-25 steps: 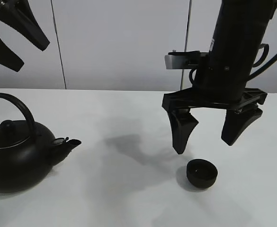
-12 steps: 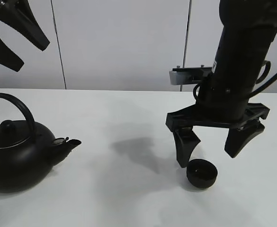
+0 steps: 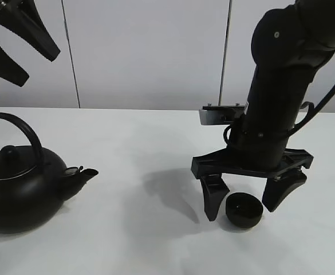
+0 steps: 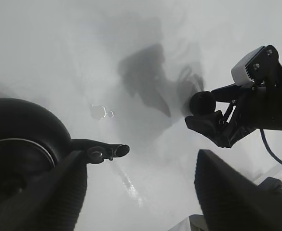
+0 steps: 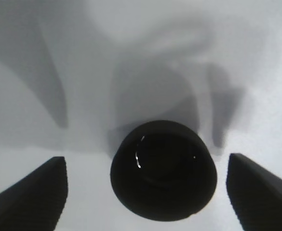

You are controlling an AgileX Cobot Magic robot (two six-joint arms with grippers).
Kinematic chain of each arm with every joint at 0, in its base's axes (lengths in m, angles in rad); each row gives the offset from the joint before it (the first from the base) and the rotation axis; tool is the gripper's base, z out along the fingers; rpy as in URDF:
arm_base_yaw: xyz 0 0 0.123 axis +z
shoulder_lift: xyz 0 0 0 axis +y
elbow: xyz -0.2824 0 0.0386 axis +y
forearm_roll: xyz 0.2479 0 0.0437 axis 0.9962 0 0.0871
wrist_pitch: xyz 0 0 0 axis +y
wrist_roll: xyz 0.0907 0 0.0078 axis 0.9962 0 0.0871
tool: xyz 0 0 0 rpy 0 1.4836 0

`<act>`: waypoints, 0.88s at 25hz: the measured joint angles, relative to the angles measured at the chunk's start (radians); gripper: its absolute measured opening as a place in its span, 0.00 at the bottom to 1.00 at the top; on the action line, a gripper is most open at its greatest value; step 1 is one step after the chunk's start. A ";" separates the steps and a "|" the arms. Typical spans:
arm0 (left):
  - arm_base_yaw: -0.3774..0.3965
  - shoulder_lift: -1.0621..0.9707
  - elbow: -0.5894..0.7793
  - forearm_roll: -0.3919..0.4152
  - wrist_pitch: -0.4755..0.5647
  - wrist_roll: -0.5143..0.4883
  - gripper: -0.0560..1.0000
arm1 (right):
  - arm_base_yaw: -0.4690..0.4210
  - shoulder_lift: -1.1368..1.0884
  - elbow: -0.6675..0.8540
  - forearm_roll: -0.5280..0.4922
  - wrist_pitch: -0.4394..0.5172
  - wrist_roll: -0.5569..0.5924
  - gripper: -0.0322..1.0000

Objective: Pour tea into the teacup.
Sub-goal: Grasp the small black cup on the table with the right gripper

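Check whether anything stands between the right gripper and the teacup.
Nothing visible does. The right gripper has its open jaws on either side of the teacup, and only table surface shows in the gaps between them.

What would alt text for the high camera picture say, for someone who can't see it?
A black robot gripper, wide open, hangs low over a white table with its two fingers either side of a small black cup. A big black kettle with an arched handle stands apart on the left, spout toward the cup.
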 joint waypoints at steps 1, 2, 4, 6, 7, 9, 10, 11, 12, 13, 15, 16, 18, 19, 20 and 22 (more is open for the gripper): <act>0.000 0.000 0.000 0.000 0.000 0.000 0.50 | 0.000 0.002 0.000 0.000 -0.001 0.000 0.64; 0.000 0.000 0.000 0.000 0.000 0.000 0.50 | 0.000 0.002 0.000 0.000 -0.002 0.000 0.62; 0.000 0.000 0.000 0.000 0.000 0.000 0.50 | 0.000 0.007 0.000 0.000 -0.004 0.000 0.57; 0.000 0.000 0.000 0.000 -0.001 0.000 0.50 | 0.000 0.014 0.000 0.000 -0.004 0.000 0.51; 0.000 0.000 0.000 0.000 -0.001 0.000 0.50 | 0.000 0.018 0.000 0.000 -0.004 0.000 0.48; 0.000 0.000 0.000 0.000 -0.001 0.000 0.50 | 0.000 0.021 0.000 0.002 -0.004 0.000 0.42; 0.000 0.000 0.000 0.000 -0.001 0.000 0.50 | 0.000 0.021 0.000 0.004 -0.003 0.000 0.42; 0.000 0.000 0.000 0.000 -0.001 0.000 0.50 | 0.000 0.021 0.000 0.004 0.000 0.000 0.42; 0.000 0.000 0.000 0.000 -0.002 0.000 0.50 | 0.000 0.021 0.000 0.004 0.005 0.000 0.42; 0.000 0.000 0.000 0.000 -0.002 0.000 0.50 | 0.000 0.021 -0.003 0.005 0.014 0.000 0.42; 0.000 0.000 0.000 0.000 -0.003 0.000 0.50 | 0.000 0.021 -0.021 0.011 0.039 0.000 0.42; 0.000 0.000 0.000 0.000 -0.003 0.000 0.50 | 0.000 0.021 -0.036 0.016 0.053 0.000 0.42; 0.000 0.000 0.000 0.000 -0.003 0.000 0.50 | 0.000 0.018 -0.071 0.023 0.077 0.001 0.42; 0.000 0.000 0.000 0.000 -0.003 0.000 0.50 | 0.000 0.016 -0.093 0.028 0.092 0.000 0.42; 0.000 0.000 0.000 0.000 -0.003 0.000 0.50 | 0.000 0.014 -0.115 0.037 0.105 -0.006 0.42; 0.000 0.000 0.000 0.000 -0.003 0.000 0.50 | 0.005 0.006 -0.153 0.057 0.117 -0.021 0.42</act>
